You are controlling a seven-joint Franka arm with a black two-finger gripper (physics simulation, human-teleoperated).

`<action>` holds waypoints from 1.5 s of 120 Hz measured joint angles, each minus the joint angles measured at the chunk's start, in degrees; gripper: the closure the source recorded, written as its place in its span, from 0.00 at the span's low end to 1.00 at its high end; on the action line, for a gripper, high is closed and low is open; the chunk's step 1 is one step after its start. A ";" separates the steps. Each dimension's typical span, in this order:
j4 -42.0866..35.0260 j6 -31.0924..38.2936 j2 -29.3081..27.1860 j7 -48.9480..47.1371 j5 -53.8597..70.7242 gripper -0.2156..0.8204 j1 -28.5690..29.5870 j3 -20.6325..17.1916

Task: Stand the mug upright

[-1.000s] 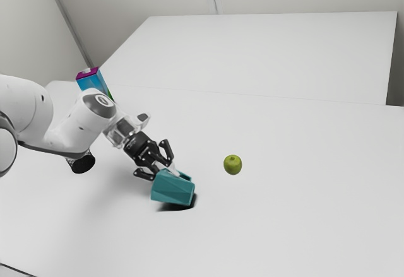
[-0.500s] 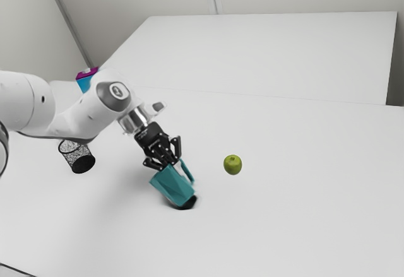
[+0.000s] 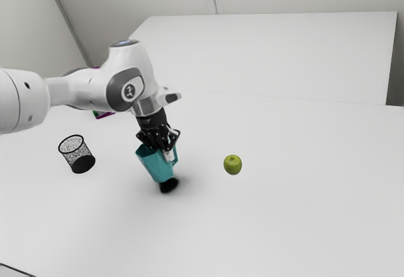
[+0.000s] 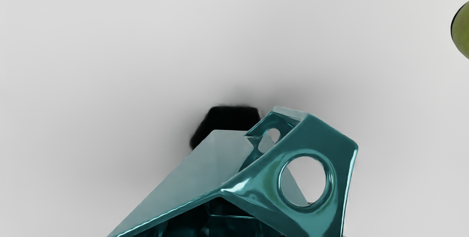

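Over white tabletop (image 3: 284, 226), our gripper (image 3: 163, 150) is grasping the mug (image 3: 152, 165). We are holding it partly righted, leaning toward the exterior view's left, straightening remaining

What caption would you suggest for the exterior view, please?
Franka gripper holding a tilted teal mug over a white table, with a green apple and black mesh cup.

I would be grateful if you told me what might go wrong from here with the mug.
The mug leans, so letting go now could topple it. The gripper holds it near the rim, so it might swivel in the grip. Its base is not flat on the table, so pressing down could make it skid.
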 joint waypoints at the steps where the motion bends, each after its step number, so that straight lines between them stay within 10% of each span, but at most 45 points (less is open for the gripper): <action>1: -0.08 0.21 -0.05 -0.05 0.44 0.97 -0.04 -0.02; 91: -0.99 11.02 6.18 -4.38 10.63 0.96 -0.25 -2.06; 127: -0.79 10.22 2.65 -5.01 10.30 0.42 -0.18 -3.90; 180: 7.39 2.88 -5.10 -5.14 10.71 0.23 -0.29 -3.71</action>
